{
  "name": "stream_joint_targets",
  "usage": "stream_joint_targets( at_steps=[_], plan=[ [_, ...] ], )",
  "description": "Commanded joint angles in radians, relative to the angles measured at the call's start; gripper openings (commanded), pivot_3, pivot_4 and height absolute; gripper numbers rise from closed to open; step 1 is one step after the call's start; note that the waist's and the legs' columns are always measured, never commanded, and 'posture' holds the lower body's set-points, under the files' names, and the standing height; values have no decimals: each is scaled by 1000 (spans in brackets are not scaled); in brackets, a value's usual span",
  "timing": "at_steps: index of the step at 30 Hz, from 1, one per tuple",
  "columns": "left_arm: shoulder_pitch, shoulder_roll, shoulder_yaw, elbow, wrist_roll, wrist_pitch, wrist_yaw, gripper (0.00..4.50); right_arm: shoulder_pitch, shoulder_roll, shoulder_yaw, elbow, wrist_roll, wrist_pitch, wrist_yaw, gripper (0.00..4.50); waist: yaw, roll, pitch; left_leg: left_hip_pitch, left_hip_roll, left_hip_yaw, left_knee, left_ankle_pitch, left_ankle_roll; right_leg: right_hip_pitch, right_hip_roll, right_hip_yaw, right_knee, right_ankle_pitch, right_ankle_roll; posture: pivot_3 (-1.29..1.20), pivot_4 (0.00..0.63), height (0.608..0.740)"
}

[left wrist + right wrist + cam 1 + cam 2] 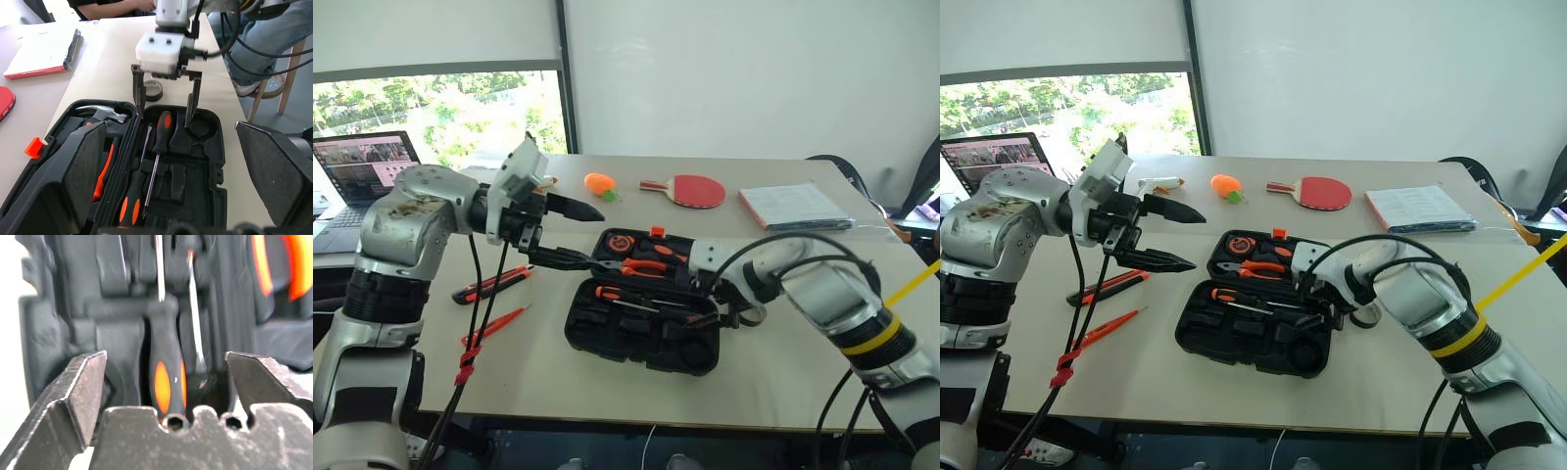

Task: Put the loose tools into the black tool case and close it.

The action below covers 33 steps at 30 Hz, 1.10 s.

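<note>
In the middle of the table the black tool case (641,315) lies open, a screwdriver (162,131) seated in its near half. Your right gripper (164,104) hangs over that handle, fingers apart, empty; the left gripper (570,233) is spread too. The utility knife (492,284) and tester screwdriver (494,326) lie loose to the left — light, stiff, slick. Take each mid-handle.

We are seeing the laptop (364,181) cut off at the picture's left edge. The right gripper (164,100) is covering part of the tape roll (152,90). In the right wrist view the case (58,328) is showing blurred, its slots still readable.
</note>
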Motion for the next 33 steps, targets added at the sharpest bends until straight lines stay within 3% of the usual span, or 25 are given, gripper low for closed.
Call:
stream_joint_targets(
  at_steps=[1, 7, 10, 33],
  plan=[
    [-31, 1, 11, -3, 3, -15, 3, 4500, 23, 10, -26, -15, 14, -4, -35, 3001, 0, 0, 0, 0, 0, 0, 0, 0, 0, 0, 0, 0, 0, 0, 0, 0, 150, 740],
    [-39, 0, 5, -4, 2, -10, -4, 4500, 87, 44, -10, -20, 9, -30, -92, 870, 8, 0, 0, -1, -1, 1, 0, 0, 0, 0, -1, 0, 0, 0, 0, 0, 150, 740],
    [-43, 0, 2, 1, 4, -10, -8, 4500, 94, 70, -10, -6, 9, -29, -116, 67, 7, 0, 0, -1, -1, 1, 0, 0, 0, -1, 0, 0, 0, 0, 0, 0, 150, 740],
    [-49, -2, 0, 13, 14, -14, -11, 4500, 134, 147, 37, 100, -3, -45, -203, 67, 4, 0, 0, 0, 0, 1, 0, 0, 0, 0, 0, 0, 0, 0, 0, 0, 150, 740]
  ],
)
